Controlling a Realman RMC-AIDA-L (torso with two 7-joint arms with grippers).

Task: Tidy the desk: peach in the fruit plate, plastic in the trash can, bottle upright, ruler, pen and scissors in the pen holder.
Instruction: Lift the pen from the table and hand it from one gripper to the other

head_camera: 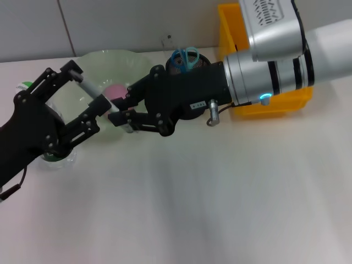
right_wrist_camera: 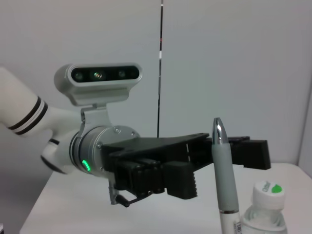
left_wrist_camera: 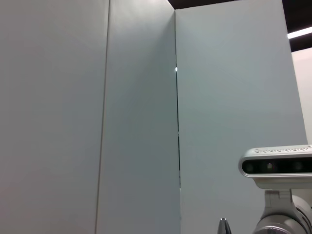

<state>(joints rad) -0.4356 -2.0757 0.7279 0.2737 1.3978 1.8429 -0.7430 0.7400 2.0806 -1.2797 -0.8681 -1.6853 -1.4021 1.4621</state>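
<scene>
Two arms met over the table [head_camera: 220, 192], and I judged the pen step in hand: a handover. My left claw reached past the fruit plate [head_camera: 124, 63], fingers apart, toward the right claw, clamped on the pen [head_camera: 92, 94]. Next it needed closing on the barrel, then carrying to the pen holder [head_camera: 184, 60].

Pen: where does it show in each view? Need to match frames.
Head view: pen left of centre, between left claw and right claw.
Left wrist view: only its tip, at the bottom edge.
Right wrist view: upright, lower right.
Shared landmark: bottle, beside the pen; in head view, under the left claw.
</scene>
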